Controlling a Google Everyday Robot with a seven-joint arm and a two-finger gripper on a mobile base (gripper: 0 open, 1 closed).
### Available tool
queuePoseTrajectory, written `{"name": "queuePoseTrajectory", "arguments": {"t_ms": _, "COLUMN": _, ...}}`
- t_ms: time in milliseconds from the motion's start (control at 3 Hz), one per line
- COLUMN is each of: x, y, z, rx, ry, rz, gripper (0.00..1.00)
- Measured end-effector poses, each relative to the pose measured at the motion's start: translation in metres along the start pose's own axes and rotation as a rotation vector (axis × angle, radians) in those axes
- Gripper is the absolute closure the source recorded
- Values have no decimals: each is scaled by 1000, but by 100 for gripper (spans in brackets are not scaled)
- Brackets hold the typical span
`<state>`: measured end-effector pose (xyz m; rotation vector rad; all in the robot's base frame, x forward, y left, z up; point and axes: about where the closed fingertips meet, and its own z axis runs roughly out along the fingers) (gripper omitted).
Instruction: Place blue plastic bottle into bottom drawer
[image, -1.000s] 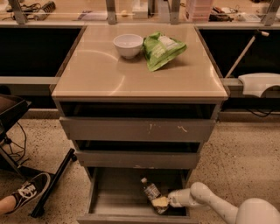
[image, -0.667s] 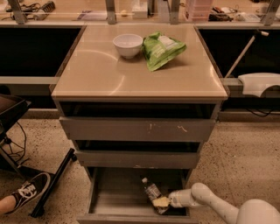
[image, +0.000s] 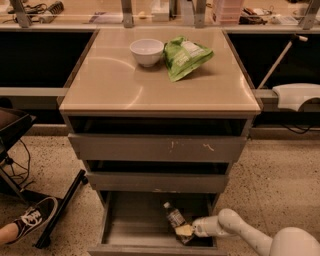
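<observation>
Your smooth white arm (image: 240, 231) reaches in from 4 o'clock, with the gripper (image: 185, 231) low inside the grey metal bottom drawer (image: 130, 222). It sits at the 5 o'clock end of the blue plastic bottle (image: 174, 217), and you cannot tell its grip. The bottle lies on the drawer floor, cap toward 11 o'clock, its label unreadable.

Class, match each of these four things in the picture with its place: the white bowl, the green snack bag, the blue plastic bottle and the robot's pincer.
Things
1. white bowl
2. green snack bag
3. blue plastic bottle
4. pincer

Places
A. inside the open bottom drawer, at its right front, on the arm's end
B. lying on that drawer's floor
C. on the cabinet top, the left of two things
D. on the cabinet top, the right of two things

Pairs: 1-C, 2-D, 3-B, 4-A
</observation>
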<state>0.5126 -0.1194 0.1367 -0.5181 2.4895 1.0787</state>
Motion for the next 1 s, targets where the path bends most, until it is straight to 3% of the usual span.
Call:
{"name": "queuePoseTrajectory", "arguments": {"t_ms": 333, "x": 0, "y": 0, "z": 0, "rx": 0, "ry": 0, "rz": 0, "gripper": 11}}
{"name": "queuePoseTrajectory", "arguments": {"t_ms": 667, "x": 0, "y": 0, "z": 0, "rx": 0, "ry": 0, "rz": 0, "gripper": 0}}
{"name": "queuePoseTrajectory", "arguments": {"t_ms": 1000, "x": 0, "y": 0, "z": 0, "rx": 0, "ry": 0, "rz": 0, "gripper": 0}}
